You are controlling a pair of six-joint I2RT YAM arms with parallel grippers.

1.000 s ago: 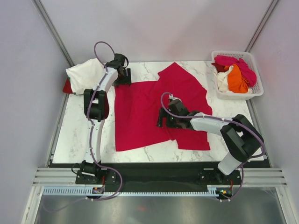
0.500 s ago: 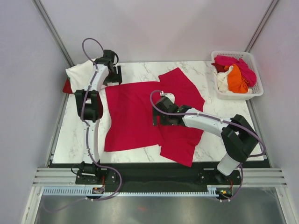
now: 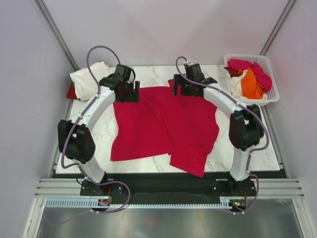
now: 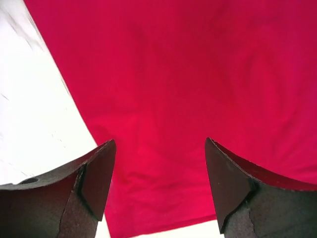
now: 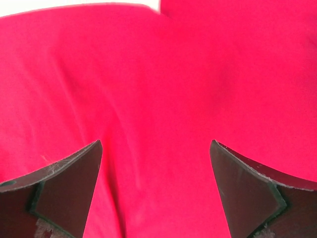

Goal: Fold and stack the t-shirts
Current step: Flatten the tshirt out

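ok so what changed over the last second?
The right fingers swung from the middle of the crimson-red cloth t-shirt to its far edge. The left fingers went left, then back right over its far-left corner. Both are open, holding nothing. The shirt slid left and nearer. Unchanged: cream-white shirt at the table's far-left corner, white plastic lattice basket of shirts.

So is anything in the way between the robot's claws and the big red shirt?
Nothing visible is. The left gripper and the right gripper both hang open over the far edge of the crimson t-shirt, with only bare red cloth showing between each pair of jaws.
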